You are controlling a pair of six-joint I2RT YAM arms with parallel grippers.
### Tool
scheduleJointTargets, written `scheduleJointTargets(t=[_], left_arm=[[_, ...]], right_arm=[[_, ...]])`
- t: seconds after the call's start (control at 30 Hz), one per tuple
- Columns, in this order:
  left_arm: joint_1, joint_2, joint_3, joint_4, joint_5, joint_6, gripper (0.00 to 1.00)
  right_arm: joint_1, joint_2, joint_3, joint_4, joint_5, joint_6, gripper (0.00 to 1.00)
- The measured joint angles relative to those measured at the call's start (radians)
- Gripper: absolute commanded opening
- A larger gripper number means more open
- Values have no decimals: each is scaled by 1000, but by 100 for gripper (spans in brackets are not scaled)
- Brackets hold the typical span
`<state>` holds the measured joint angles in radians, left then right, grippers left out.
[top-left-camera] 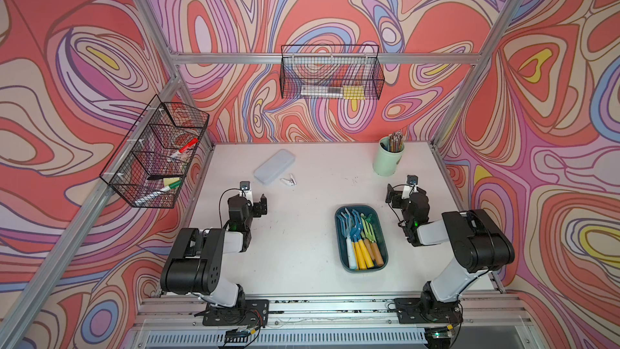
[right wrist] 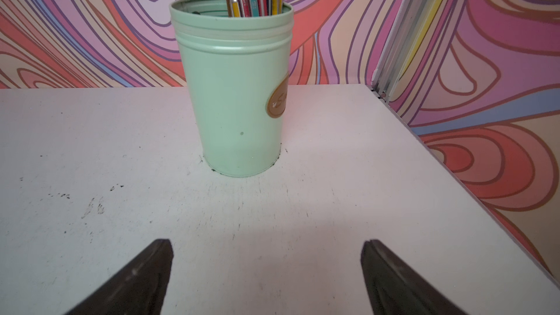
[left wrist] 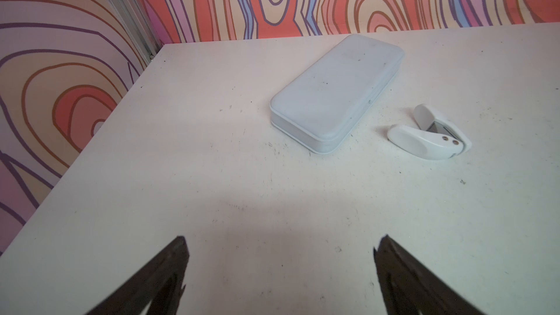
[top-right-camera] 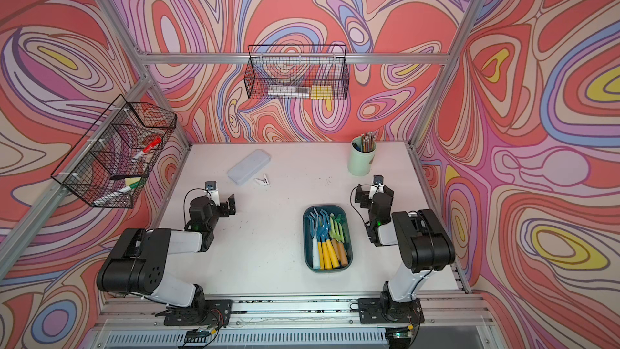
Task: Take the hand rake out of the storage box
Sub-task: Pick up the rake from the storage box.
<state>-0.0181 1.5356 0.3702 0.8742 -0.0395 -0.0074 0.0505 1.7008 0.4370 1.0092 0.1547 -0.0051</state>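
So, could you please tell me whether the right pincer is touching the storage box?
Apart. In both top views bare table separates the storage box from the open right pincer; the right wrist view shows only table between its fingers.

Both top views are looking steeply down from above the near edge of the white table (top-left-camera: 295, 240), facing the back wall (top-left-camera: 302, 11), and are framing the storage box (top-left-camera: 339, 246) low and right of centre. The left wrist camera is hovering low, facing the pale lidded case (left wrist: 333, 92) and a white hinged tool (left wrist: 430, 137); the right one is sitting close to the mint-green pencil cup (right wrist: 236, 86). Both top views are showing these too.
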Motion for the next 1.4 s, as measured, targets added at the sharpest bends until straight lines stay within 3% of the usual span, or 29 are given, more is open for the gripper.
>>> scheduleJointTargets(t=[0.17, 0.3, 0.33, 0.4, 0.5, 0.63, 0.77, 0.97, 1.07, 1.4], left_arm=[[0, 0, 3, -1, 3, 0, 99], [0, 0, 5, -13, 16, 2, 94], [0, -3, 10, -27, 19, 4, 97], [-6, -22, 38, -104, 11, 10, 99], [-48, -85, 124, -257, -35, 26, 99], [-188, -207, 306, -522, -151, 0, 99], [-385, -345, 418, -777, -255, -104, 99], [-616, -433, 493, -1149, -312, -337, 99], [-701, -419, 511, -1299, -327, -442, 99], [-706, -263, 602, -1567, -406, -654, 99]], right_arm=[[-32, 0, 25, -33, -35, 12, 98], [-32, 0, 25, -46, -52, 16, 98], [-32, 0, 25, -46, -54, 16, 98], [-32, -5, 28, -63, -54, 15, 96], [-32, -59, 93, -238, -41, 20, 96], [-32, -154, 286, -489, -9, 45, 98], [-29, -181, 481, -713, -11, 84, 98], [7, -268, 509, -1027, -15, 158, 98], [76, -332, 533, -1228, -2, 224, 98], [531, -438, 613, -1672, -33, 508, 96]])
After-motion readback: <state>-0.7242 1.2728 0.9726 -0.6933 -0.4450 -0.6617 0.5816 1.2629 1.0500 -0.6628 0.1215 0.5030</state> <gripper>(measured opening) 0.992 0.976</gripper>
